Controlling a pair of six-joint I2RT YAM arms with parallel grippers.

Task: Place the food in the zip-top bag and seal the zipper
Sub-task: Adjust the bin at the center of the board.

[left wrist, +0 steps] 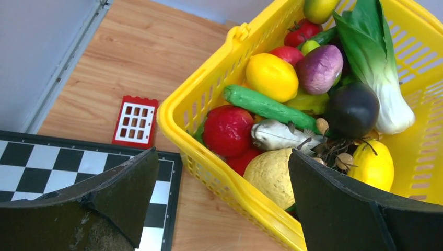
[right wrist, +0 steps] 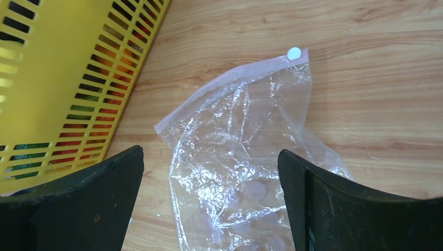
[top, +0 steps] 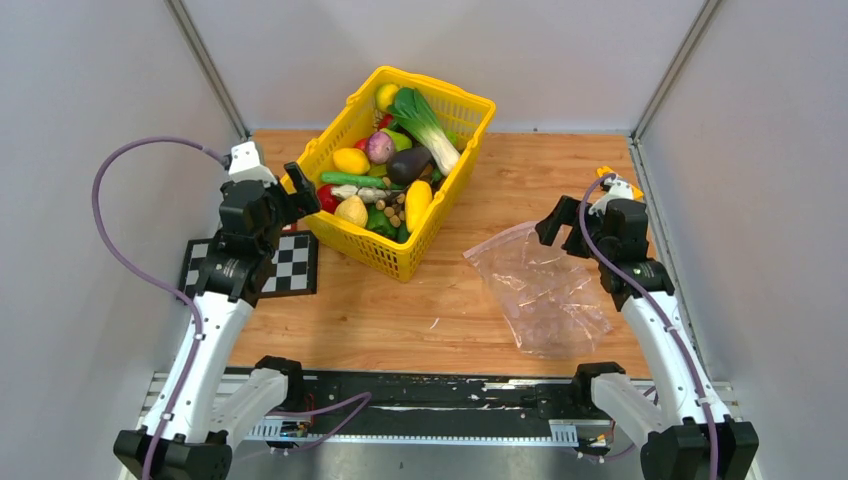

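Zip-top bag [right wrist: 235, 172] flat on near-right tabletop [top: 420, 320], zipper [right wrist: 230, 78] toward yellow basket [top: 400, 262]; right tool [right wrist: 209, 151] spread wide above, gripping nothing. Farther left, food [top: 390, 170] heaped in basket, left tool [left wrist: 222, 157] likewise agape at its rim. Opening step, nothing bagged; next likely: mouth held open, one piece lifted. Wood-grain surface, grey walls [top: 90, 100]

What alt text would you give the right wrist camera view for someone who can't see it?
A clear, crinkled zip-top bag lies on the wooden table, apparently empty, with its pale pink zipper along the upper edge. The open right gripper frames it from both lower corners. A yellow basket fills the upper left corner.
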